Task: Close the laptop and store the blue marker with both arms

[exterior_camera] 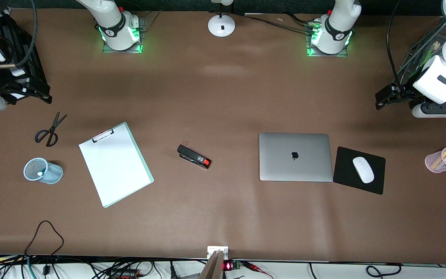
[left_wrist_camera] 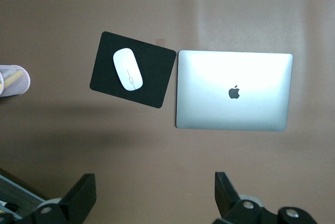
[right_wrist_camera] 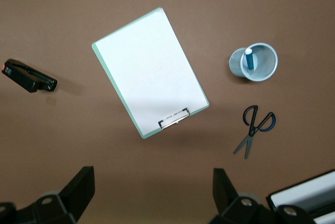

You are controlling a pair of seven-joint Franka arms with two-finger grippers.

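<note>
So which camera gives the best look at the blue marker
The right wrist view: the blue marker stands in the mesh cup, seen from above. The front view shows only a pale tip inside that cup. The left wrist view misses it.

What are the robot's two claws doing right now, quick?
Left gripper: open, empty, high above the table near the closed laptop.
Right gripper: open, empty, high above the table near the clipboard.

table [exterior_camera: 223, 97] | laptop [exterior_camera: 295, 157] | clipboard [exterior_camera: 115, 164] | stapler [exterior_camera: 194, 156] | scissors [exterior_camera: 49, 130]
</note>
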